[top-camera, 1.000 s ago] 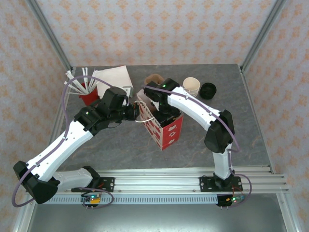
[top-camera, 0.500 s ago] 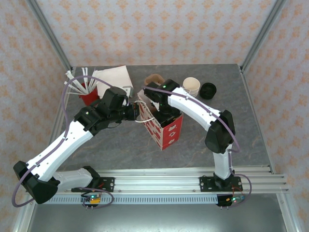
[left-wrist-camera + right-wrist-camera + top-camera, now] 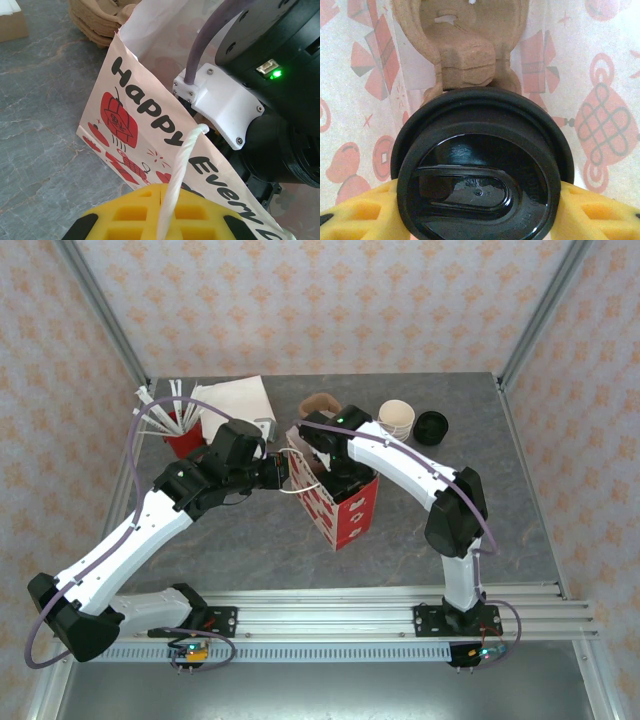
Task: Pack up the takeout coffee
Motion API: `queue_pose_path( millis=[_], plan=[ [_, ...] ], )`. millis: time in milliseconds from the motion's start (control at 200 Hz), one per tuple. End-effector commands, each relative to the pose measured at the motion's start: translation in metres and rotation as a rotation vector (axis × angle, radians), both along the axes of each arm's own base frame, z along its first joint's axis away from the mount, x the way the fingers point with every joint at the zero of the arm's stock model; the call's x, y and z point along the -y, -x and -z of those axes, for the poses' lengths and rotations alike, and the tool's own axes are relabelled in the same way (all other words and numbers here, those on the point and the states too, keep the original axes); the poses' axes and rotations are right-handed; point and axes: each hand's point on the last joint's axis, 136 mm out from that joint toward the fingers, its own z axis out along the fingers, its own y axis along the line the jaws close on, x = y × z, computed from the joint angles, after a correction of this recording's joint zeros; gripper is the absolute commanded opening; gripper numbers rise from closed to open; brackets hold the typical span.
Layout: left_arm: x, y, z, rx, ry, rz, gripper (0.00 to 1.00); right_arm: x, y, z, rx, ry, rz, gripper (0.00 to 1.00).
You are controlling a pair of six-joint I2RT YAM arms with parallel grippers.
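Right gripper (image 3: pixel 480 212) pinches the takeout coffee (image 3: pixel 477 165) between its 2 yellow pads (image 3: pixel 355 215). They press on opposite sides of the cup just under the black lid, so the cup sits squarely between the fingers, lid facing the wrist camera. Cup and fingers are down inside the paper bag (image 3: pixel 345 512), whose white, red-printed walls rise on every side. Just past the lid, deeper in the bag, lies a brown pulp carrier (image 3: pixel 465 55); whether the cup touches it cannot be told.

Left gripper (image 3: pixel 160 217) is at the bag's left side, pressed together on the white cord handle (image 3: pixel 182 160), which runs in a loose curve between its yellow pads and the bag's rim.

The bag stands upright on the grey table (image 3: pixel 250 550). Beyond its far end sits a stack of brown pulp trays (image 3: pixel 318 403). Farther to the right of the bag are a stack of cream-lined cups (image 3: pixel 397 417) and a loose black lid (image 3: pixel 431 427). Left of the bag are white napkins (image 3: pixel 238 400) and a red cup of white sticks (image 3: pixel 182 438).
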Motion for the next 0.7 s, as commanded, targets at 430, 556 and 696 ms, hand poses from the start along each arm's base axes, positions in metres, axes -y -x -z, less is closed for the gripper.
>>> queue_pose_path(
  millis=[430, 556, 696],
  plan=[
    [-0.002, 0.009, -0.005, 0.005, -0.008, 0.021, 0.07, 0.004, 0.003, 0.035, -0.090, 0.076, -0.010, 0.61],
    [-0.002, 0.009, -0.005, 0.007, -0.011, 0.022, 0.07, 0.001, 0.001, 0.024, -0.074, 0.059, -0.010, 0.61],
    [-0.002, 0.009, -0.004, 0.005, -0.010, 0.022, 0.07, 0.002, -0.002, 0.014, -0.057, 0.060, -0.014, 0.62]
  ],
)
